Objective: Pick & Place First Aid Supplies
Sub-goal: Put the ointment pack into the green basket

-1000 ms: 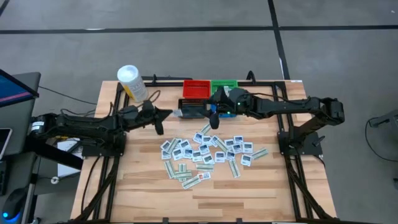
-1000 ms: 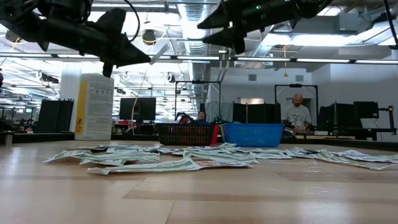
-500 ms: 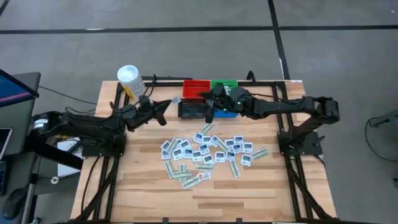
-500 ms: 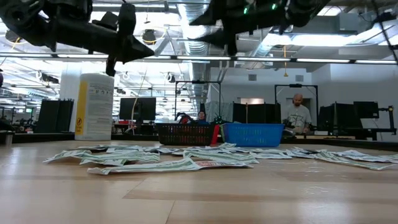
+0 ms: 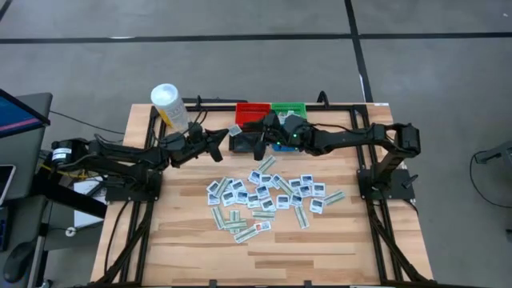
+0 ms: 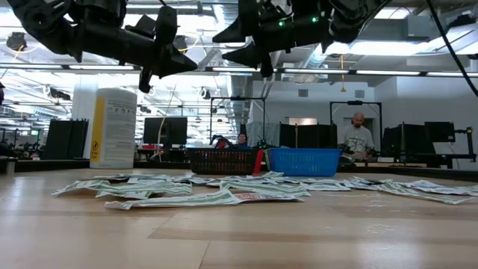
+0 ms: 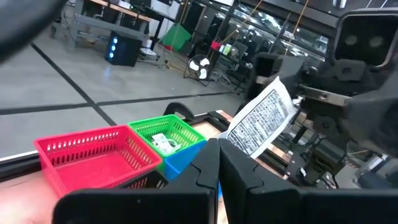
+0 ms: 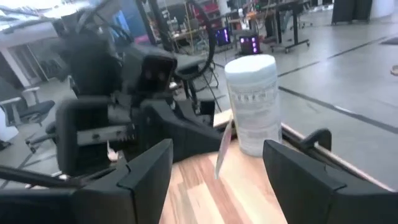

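The first aid supplies [image 5: 268, 196] lie flat as a loose pile of small packets in the middle of the table. One white printed packet [image 7: 261, 121] is held up in the air by my left gripper [image 5: 224, 142], which is shut on it just left of the bins. My right gripper [image 5: 258, 142] stands open over the black bin [image 5: 244, 142], facing the left gripper, its fingers short of the packet [image 8: 222, 152] without touching it. In the low view both grippers [image 6: 179, 63] [image 6: 235, 45] hang high above the table. My left gripper pinches the packet's lower corner [image 7: 231, 142] between its two fingertips. The fingers come in level from the table's left. The packet stands up and slants away beyond the fingertips, lifted clear of the table and bins.
Red [image 5: 252, 113], green [image 5: 289, 108], black and blue [image 5: 285, 145] bins stand in a cluster at the table's far middle; the green one holds a few packets [image 7: 163, 143]. A white tub with a yellow label [image 5: 170, 106] stands at the far left corner. Bare wood lies near the front edge.
My left gripper has moved toward the table's right and far side, toward the bins, rolling a little, with the packet kept in its shut fingers. My right gripper has moved toward the left gripper and levelled out, staying open.
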